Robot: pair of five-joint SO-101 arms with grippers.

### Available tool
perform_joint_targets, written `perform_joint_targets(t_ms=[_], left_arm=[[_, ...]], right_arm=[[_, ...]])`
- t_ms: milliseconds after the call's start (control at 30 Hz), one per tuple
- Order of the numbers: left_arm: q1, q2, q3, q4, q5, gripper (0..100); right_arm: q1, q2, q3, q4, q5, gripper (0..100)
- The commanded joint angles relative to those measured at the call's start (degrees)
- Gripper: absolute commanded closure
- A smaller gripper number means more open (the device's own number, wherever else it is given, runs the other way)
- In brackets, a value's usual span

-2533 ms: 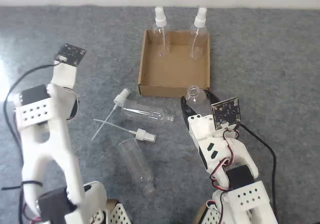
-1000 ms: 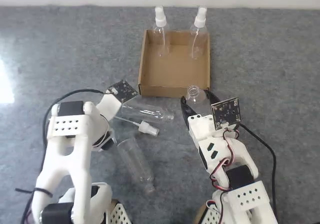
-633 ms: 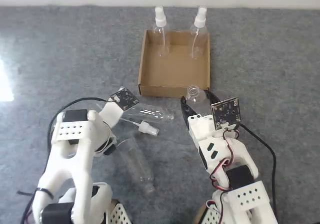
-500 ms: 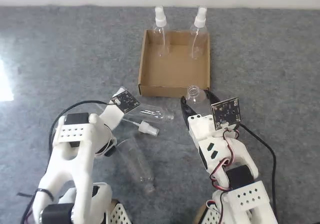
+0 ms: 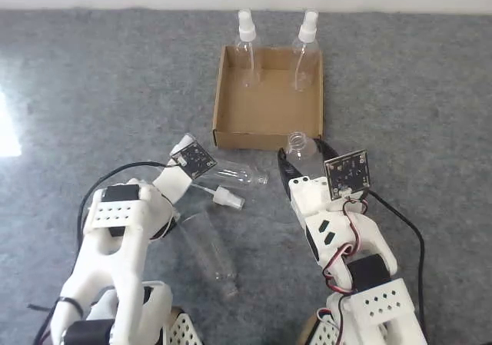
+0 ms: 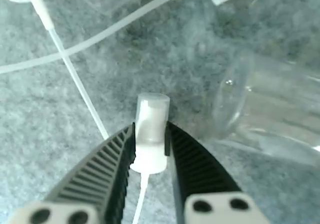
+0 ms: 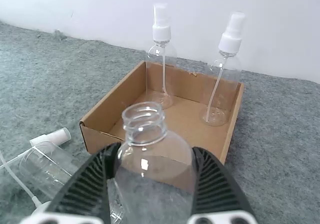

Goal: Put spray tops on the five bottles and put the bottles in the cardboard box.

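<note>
My left gripper [image 6: 149, 134] is part open around a white spray top [image 6: 150, 126] with a clear cap, low over the carpet; its thin tube runs back between the fingers [image 6: 112, 159]. In the high view the left arm [image 5: 123, 214] leans over the lying bottles. My right gripper [image 7: 150, 179] is shut on an upright, topless clear bottle [image 7: 150, 144], just in front of the cardboard box [image 5: 231, 139]. Two bottles with spray tops [image 5: 246, 49] [image 5: 306, 49] stand at the box's far wall. One clear bottle [image 5: 231, 174] lies by the box, another topless bottle [image 5: 209, 253] lies nearer.
A loose spray top [image 5: 227, 199] with a long tube lies between the two lying bottles, and another white top [image 5: 184, 141] sits by the left wrist camera. Their thin tubes [image 6: 75, 49] cross the grey carpet close to my left gripper. A white wall runs behind the box.
The left arm has come down from high on the left to the carpet beside the lying bottles and crept toward them. The right arm and its bottle have stayed still.
</note>
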Motion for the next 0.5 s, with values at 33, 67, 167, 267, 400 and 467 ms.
perform_joint_targets(t_ms=[33, 67, 167, 267, 400, 467], left_arm=[[0.09, -0.18, 0.84, -0.53, 0.09, 87], [0.0, -0.18, 0.75, -0.62, 0.18, 87], [0.0, -0.18, 0.75, -0.7, 2.37, 87], [0.0, -0.18, 0.75, -0.7, 2.73, 87], [0.0, -0.18, 0.75, -0.7, 2.81, 87], [0.09, -0.18, 0.75, -0.62, 2.81, 87]], right_arm=[[0.13, -1.71, -0.79, -1.45, -0.09, 99.2], [0.13, -1.71, -0.79, -1.45, -0.09, 99.2], [0.13, -1.71, -0.79, -1.45, -0.09, 99.2], [0.13, -1.71, -0.79, -1.45, -0.09, 99.2], [0.13, -1.71, -0.79, -1.36, -0.09, 99.2], [0.13, -1.71, -0.79, -1.36, -0.09, 99.2]])
